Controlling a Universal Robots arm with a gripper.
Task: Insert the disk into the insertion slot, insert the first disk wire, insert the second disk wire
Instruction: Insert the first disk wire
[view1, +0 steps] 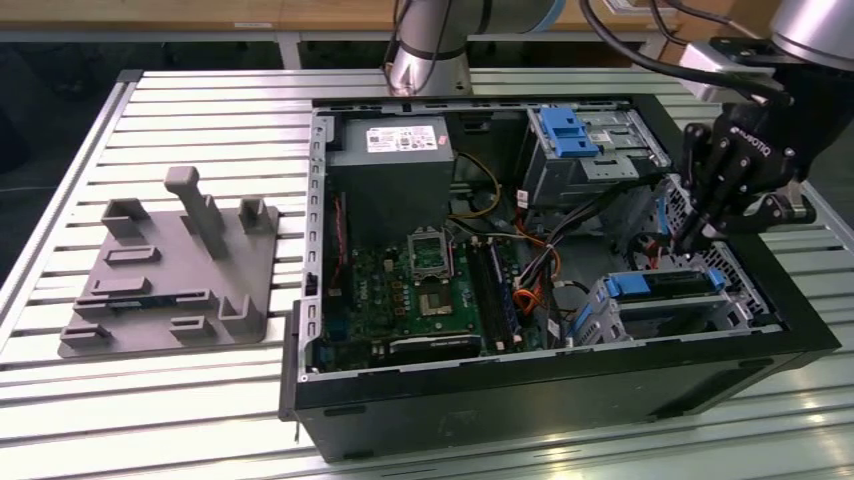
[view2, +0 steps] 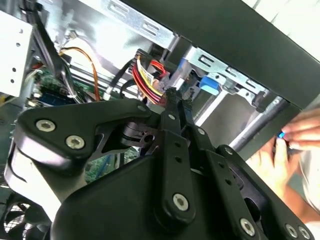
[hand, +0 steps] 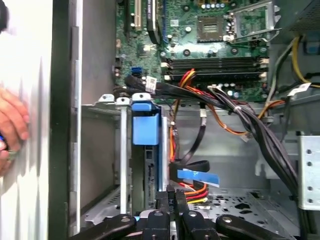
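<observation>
Well away from the black multi-link gripper (view1: 691, 244), at the exterior view's left: a grey plastic fixture plate with upright posts (view1: 174, 270), lying flat on the slatted aluminium table (view1: 200, 110).

Closer to it, mid-scene: the open black computer case (view1: 534, 400), holding a green motherboard (view1: 427, 290) on its floor and a grey box-shaped power supply (view1: 394, 140) at the far end.

Near it, toward the exterior view's left and farther back: a tall silver metal cage with a blue latch (view1: 581, 135).

Just below the fingertips: the flat silver disk in its bright blue plastic carrier (view1: 663, 284), sitting inside the silver perforated sheet-metal insertion slot (view1: 667, 318), in the case's corner at the exterior view's right.

Hanging over that corner, pointed down into the case, black fingers (view2: 170, 117) drawn together with tips meeting in both wrist views. Impossible to tell whether anything is pinched between them.

Just beside the tips: a bundle of red, yellow and black wires (view2: 147, 77), close to the carrier's blue tab.

Beyond the case's outer wall, apart from the gripper: a person's hand (view2: 292, 145) with a small blue object at its fingertips.
</observation>
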